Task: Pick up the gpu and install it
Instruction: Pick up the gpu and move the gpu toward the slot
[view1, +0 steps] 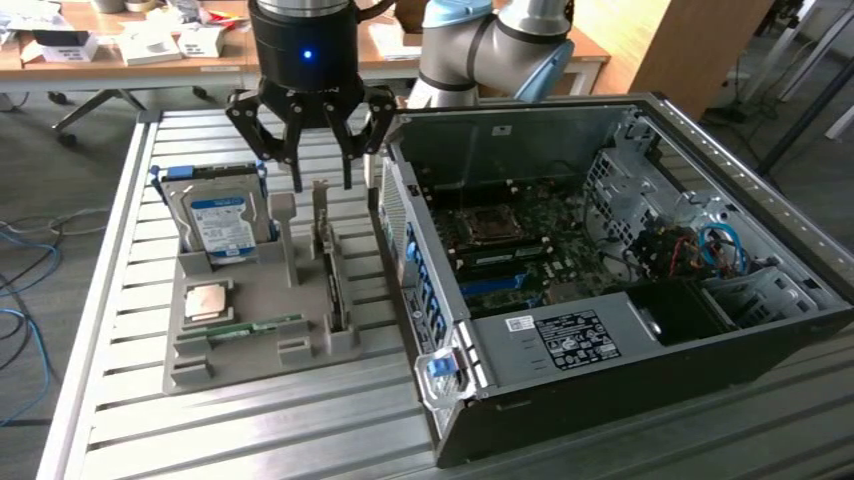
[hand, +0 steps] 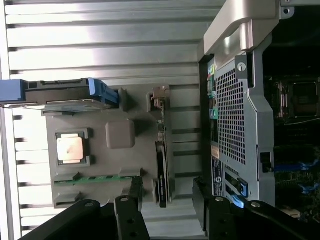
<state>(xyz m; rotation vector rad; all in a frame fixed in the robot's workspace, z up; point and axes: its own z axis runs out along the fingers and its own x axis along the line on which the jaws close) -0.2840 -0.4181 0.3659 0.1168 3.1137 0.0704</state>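
- The desk (view1: 267, 420) is made of pale metal slats and carries everything else.
- An open computer case (view1: 534, 130) lies on its side at the exterior view's right. Its motherboard is exposed, and its perforated rear panel faces the tray.
- The robot arm (view1: 481, 50) comes in from behind the case. Its black wrist housing shows a small blue light.
- A grey holder tray (view1: 254, 350) sits on the desk just beside the case, at the exterior view's left.
- The fingers (hand: 127, 220) are spread well apart and grasp nothing. They hang over the tray above the gpu's bracket end. In the wrist view the card runs along the gap between them, with a dark finger on either side and neither touching it.
- A silver hard drive (view1: 220, 225) with a blue-white label and blue side rails stands in the tray's far corner.
- The gpu (view1: 330, 270) stands on its long edge in a slot on the tray's side nearest the case. It is a thin flat card with a dark upper edge and a brownish face seen slantwise. Its silver bracket (hand: 160, 95) rises at the end toward the arm.
- A square processor chip (view1: 210, 300) lies flat in a recess of the tray.
- A narrow green memory stick (view1: 247, 328) lies in a groove next to the chip.
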